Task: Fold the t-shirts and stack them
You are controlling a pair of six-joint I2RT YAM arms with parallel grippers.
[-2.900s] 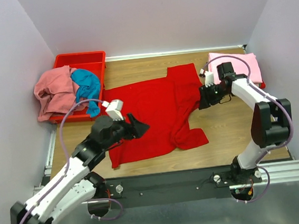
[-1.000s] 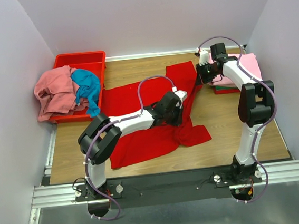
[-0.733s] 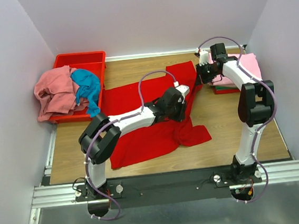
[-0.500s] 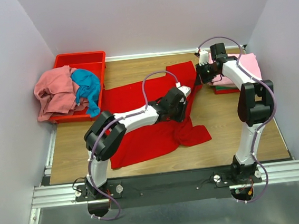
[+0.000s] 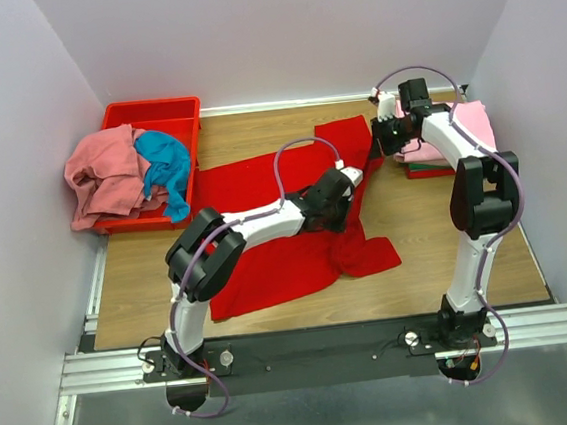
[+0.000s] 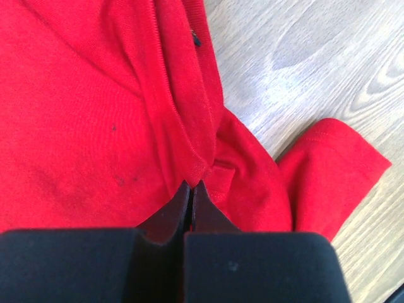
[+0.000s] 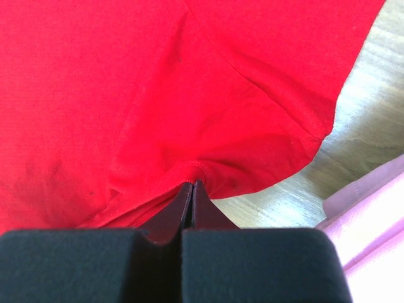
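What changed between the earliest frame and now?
The left gripper swung from the near-left of the bright red cloth t-shirt across to its right side and closed on a fold. The right gripper, shut on the shirt's edge, moved farther back. The red plastic bin, its shirts and the folded light pink shirt stayed.

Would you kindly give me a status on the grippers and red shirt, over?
Left gripper shut on red shirt, at a crease. Right gripper shut on its hem. Shirt rumpled on table, unfolded. Pink shirt beside right gripper, not in the way.
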